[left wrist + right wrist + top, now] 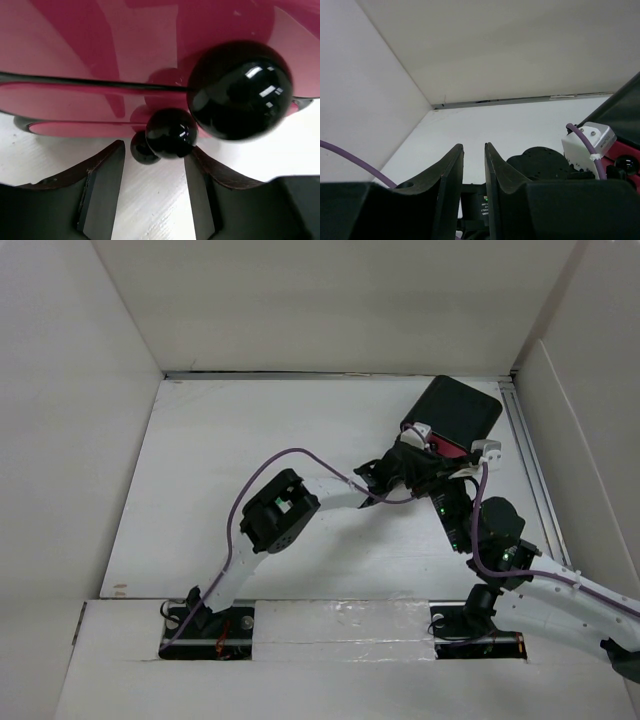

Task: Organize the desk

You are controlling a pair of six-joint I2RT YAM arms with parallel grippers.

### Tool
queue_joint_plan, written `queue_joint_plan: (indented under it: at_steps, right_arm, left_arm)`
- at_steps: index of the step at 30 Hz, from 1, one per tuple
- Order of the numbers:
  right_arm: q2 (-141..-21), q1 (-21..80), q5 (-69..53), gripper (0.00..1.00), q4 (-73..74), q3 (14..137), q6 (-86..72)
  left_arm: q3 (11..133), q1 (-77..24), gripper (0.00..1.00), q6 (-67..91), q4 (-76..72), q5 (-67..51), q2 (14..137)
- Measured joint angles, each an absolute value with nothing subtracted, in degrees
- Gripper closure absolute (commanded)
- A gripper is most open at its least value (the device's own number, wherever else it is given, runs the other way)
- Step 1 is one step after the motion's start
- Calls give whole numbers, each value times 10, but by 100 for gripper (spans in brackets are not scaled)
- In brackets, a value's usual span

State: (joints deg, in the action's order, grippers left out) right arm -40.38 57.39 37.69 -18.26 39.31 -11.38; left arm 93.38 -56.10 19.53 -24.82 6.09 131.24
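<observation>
We are at the drawer step of tidying the desk (250, 440), the white worktop that spreads under both arms. The black drawer box (460, 408) sits at its far right corner. The left end effector (155, 150) is pushed up against a pink drawer front (125, 50), its fingers spread wide on either side of a small black ball knob (170, 132) and gripping nothing yet. A much larger black knob (240, 90) looms to the right of it.

The right end effector (472, 147) hangs in the air beside the box, its fingers drawn almost together with only a narrow slit between them, and it is empty.

We judge that the next move calls for closing the left fingers squarely on the small knob, then moving the drawer straight along its travel without nudging the box.
</observation>
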Motion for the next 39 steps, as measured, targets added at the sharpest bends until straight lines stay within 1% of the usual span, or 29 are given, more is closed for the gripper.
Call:
queue_joint_plan:
  at_steps: [4,9,14,18,21,22,23,25,26,29,33,34,39]
  right_arm:
    - [-404,574,377,71,-183,393,-114]
    - [-404,574,377,70,-183,393,-114]
    - [-406,574,377,70,-183,393,-114]
    - [-407,574,377,70,-183,393,-114]
    - [-408,574,377,70,-183,393,-114]
    - [-409,574,377,70,-183,393,-114]
    - [-410,574,377,70,-183,393,-114]
    - [-410,574,377,70,-183,393,-114]
    - [-410,574,377,70,-183,393,-114]
    - [-410,574,377,70,-183,393,-114]
    - [-414,574,377,70,-184,393,-114]
    - [-417,574,377,70,-184,393,-114]
    - [-422,574,377,70,-184,393,-114]
  left_arm:
    - [961,-561,51,191,-230,64,1334]
    - [962,-561,49,185,-214,74,1342]
    - [978,-561,49,179,-207,81,1351]
    - [980,-561,52,176,-209,82,1357]
    - [983,-561,56,174,-211,81,1364]
    - [986,-561,60,173,-211,79,1366]
    - [990,-561,67,172,-212,76,1369]
    - [994,-563,74,170,-212,73,1371]
    - [994,-564,79,169,-211,72,1371]
    - [994,-563,85,167,-212,70,1371]
    - [974,-562,88,167,-236,65,1367]
    - [955,-562,91,167,-248,63,1358]
    - [905,-565,91,167,-265,60,1327]
